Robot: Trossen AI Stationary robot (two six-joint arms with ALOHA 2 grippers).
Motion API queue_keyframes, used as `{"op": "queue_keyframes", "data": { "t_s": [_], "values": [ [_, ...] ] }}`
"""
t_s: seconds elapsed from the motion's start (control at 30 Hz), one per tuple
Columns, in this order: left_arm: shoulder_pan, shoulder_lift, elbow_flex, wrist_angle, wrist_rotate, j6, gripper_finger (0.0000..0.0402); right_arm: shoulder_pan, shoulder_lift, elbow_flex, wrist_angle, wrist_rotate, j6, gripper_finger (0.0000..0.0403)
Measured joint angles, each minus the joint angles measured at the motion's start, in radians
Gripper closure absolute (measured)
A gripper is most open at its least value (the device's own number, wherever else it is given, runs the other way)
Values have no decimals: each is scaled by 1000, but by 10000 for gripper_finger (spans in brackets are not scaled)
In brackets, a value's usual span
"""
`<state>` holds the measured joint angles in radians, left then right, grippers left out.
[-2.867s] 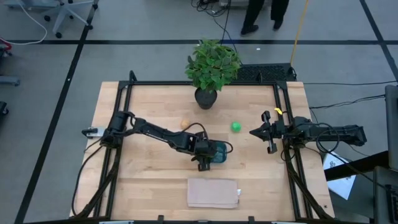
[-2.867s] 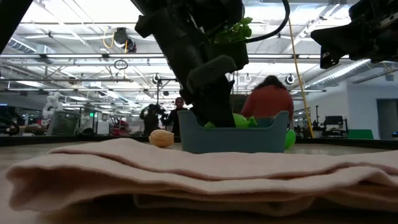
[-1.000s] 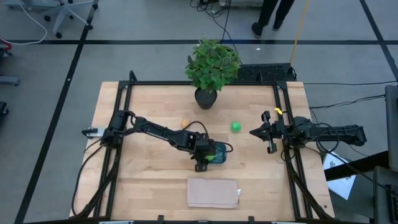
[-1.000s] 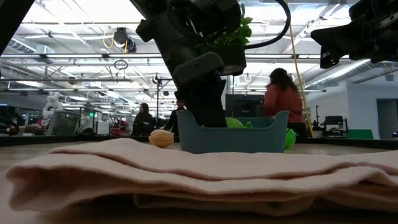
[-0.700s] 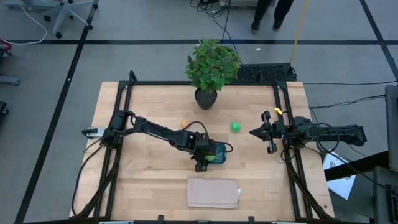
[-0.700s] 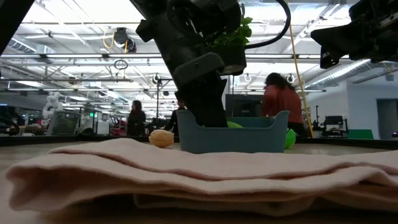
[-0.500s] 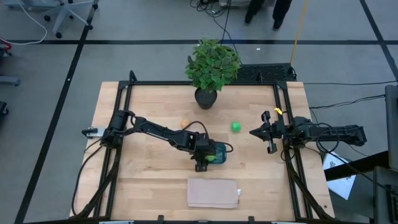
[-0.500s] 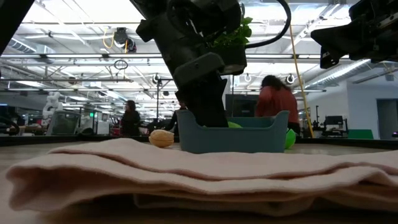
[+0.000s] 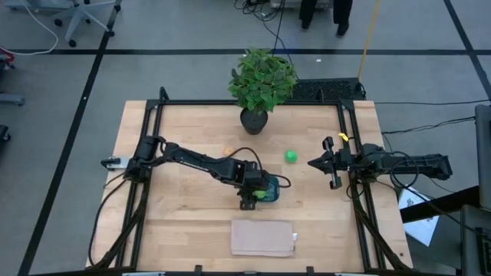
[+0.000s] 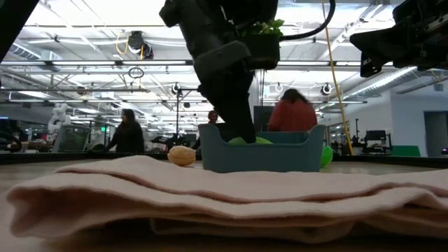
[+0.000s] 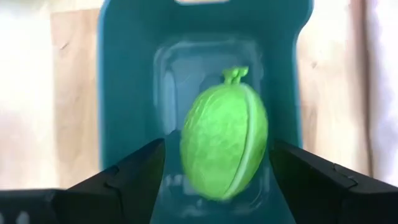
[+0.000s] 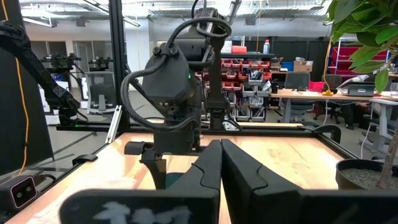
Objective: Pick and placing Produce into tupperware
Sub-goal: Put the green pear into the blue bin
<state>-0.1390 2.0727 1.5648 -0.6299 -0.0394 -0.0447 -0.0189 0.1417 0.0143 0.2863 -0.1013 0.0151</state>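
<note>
The teal tupperware (image 9: pixel 268 189) stands on the table's middle, and the yellow-green oblong fruit (image 11: pixel 224 149) lies inside it. My left gripper (image 11: pixel 217 163) hangs just above it, open, with one finger on either side of the fruit; it also shows in the high view (image 9: pixel 255 192). The green ball (image 9: pixel 291 156) rests on the table to the far right of the tupperware. The tan-orange egg-like piece (image 10: pixel 182 155) rests on the table to its far left. My right gripper (image 9: pixel 321 162) is shut and empty, held above the table's right side.
A beige folded cloth (image 9: pixel 262 238) lies near the front edge, in front of the tupperware. A leafy potted plant (image 9: pixel 261 84) stands at the far middle. A black frame (image 9: pixel 153 115) runs round the table. People move in the room behind.
My left gripper has risen a little over the tupperware and shifted slightly toward the table's right edge. The yellow-green fruit now sits lower inside the tupperware than about three seconds ago.
</note>
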Motion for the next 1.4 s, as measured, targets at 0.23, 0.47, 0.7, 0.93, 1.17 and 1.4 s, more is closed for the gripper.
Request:
{"op": "queue_keyframes", "data": {
  "t_s": [0.23, 0.47, 0.7, 0.93, 1.17, 1.4],
  "values": [
    [-1, -23, 82, -122, -52, 48, 110, 0, 0, 0, 0, 0, 0, 403],
    [-1, -48, 103, -103, -66, 52, 139, 0, 1, 0, -1, 0, 0, 403],
    [0, -45, 89, -117, -66, 51, 274, 0, 3, 0, -1, 0, 0, 403],
    [0, -45, 89, -117, -12, 83, 391, 0, 3, 0, 0, 0, 5, 403],
    [0, -50, 89, -155, -15, 108, 371, 0, 3, 0, 0, 0, 11, 403],
    [0, -155, 89, -259, -117, 104, 363, 0, 4, 0, -1, 0, 10, 403]
  ]
}}
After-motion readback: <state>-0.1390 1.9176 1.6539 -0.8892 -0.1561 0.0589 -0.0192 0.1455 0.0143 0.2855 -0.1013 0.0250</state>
